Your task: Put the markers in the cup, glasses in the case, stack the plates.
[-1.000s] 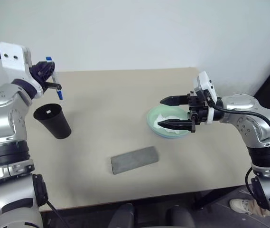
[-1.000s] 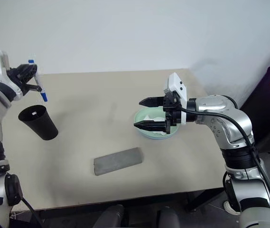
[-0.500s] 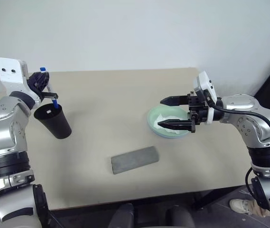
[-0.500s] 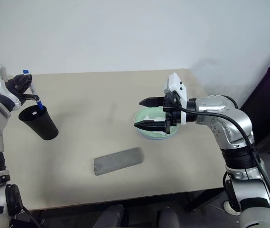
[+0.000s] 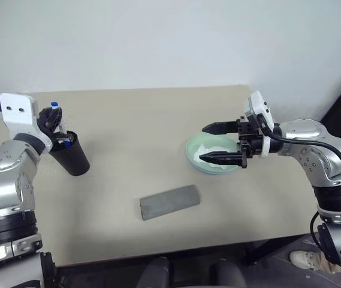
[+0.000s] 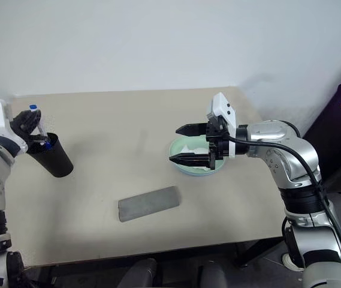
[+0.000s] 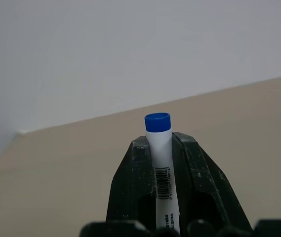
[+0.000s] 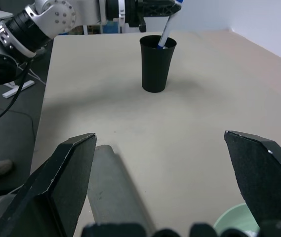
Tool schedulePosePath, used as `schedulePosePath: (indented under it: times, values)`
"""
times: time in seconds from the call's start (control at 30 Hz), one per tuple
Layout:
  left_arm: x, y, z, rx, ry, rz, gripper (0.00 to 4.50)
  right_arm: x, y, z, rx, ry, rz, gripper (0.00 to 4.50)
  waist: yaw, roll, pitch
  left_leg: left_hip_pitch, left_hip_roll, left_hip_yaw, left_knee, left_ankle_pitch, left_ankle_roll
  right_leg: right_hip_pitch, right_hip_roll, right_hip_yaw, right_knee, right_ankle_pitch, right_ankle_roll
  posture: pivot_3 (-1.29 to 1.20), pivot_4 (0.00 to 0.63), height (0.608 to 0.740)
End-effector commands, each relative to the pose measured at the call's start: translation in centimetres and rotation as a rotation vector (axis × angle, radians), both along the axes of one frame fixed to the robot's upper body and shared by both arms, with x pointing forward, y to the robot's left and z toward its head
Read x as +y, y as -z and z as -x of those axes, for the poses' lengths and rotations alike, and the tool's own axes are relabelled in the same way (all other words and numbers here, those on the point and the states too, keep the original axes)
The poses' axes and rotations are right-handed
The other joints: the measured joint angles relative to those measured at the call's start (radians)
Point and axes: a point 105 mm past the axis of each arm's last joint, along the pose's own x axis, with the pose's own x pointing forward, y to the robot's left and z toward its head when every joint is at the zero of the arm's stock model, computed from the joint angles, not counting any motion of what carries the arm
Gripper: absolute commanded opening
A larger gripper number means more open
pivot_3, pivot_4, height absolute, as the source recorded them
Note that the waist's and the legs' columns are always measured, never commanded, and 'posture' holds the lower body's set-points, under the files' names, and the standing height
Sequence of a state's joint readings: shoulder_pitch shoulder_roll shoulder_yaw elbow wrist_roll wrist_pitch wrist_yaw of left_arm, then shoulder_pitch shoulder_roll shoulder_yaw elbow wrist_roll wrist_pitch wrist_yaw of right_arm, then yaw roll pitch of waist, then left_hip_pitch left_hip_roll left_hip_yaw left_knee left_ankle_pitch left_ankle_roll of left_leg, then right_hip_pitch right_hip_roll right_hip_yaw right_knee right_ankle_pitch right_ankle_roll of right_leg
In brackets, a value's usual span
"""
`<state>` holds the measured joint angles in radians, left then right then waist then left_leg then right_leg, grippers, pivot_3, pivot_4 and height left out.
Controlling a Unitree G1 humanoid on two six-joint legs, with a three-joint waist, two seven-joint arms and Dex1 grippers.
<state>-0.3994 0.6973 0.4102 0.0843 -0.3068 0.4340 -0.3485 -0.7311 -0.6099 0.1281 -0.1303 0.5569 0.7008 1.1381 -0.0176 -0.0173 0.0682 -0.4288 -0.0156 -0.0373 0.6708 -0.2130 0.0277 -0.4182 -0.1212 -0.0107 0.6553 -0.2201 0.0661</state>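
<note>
My left hand [image 5: 55, 123] is clamped on the blue marker [image 7: 158, 143], its lower end inside the black cup [image 5: 72, 156] near the counter's [image 5: 134, 126] left edge, unreleased. My right hand [image 5: 218, 143] hangs wide open and empty over the green plate [image 5: 195, 157]; the grey case [image 5: 169, 201] lies shut, so I judge little remains.

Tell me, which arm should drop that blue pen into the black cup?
The left. Its gripper is already shut on the blue marker, whose lower end dips into the cup. The right gripper hangs open above the plates.
</note>
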Motion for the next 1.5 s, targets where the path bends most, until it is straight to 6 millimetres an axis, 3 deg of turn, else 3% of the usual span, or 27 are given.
schedulePosePath:
  times: [0.03,0.97,1.2,1.4,1.5]
  values:
    - [0.4,-1.7,0.5,-0.074,-0.016,-0.035,0.18,-0.1,-1.1,0.2,-0.042,-0.01,-0.014,4.5,0.0,0.0,0.0,0.0,0.0,0.0,0.0,0.0,0.0,0.0,0.0,0.0,0.0,0.0,0.0,0.0,0.0,0.704]
    - [0.9,2.0,0.8,-0.04,-0.016,-0.026,0.18,-0.1,-1.3,0.2,-0.046,-0.006,-0.022,4.5,-0.001,0.0,0.0,0.0,0.0,0.001,-0.002,0.0,0.0,-0.002,0.0,0.0,0.0,0.0,-0.001,0.0,0.0,0.704]
    - [1.0,2.5,0.9,-0.018,-0.009,-0.018,2.37,-0.4,-1.1,0.1,-0.045,0.001,-0.012,4.5,-0.001,0.0,0.0,0.0,0.001,0.001,-0.002,0.0,0.0,-0.002,0.0,0.0,0.0,0.0,-0.001,0.0,0.0,0.704]
    - [0.9,1.6,1.0,-0.05,-0.002,-0.02,4.47,-0.4,-1.1,0.1,-0.047,0.004,-0.011,4.5,-0.001,0.0,0.0,0.0,0.001,0.001,-0.002,0.0,0.0,-0.002,0.0,0.0,0.0,0.0,-0.001,0.0,0.0,0.704]
    - [1.1,0.5,1.1,-0.069,-0.001,-0.024,4.47,-0.4,-1.1,0.0,-0.048,0.007,-0.012,4.5,-0.001,0.0,0.0,0.0,0.001,0.001,-0.002,0.0,0.0,-0.002,0.0,0.0,-0.001,0.0,-0.001,0.0,0.0,0.704]
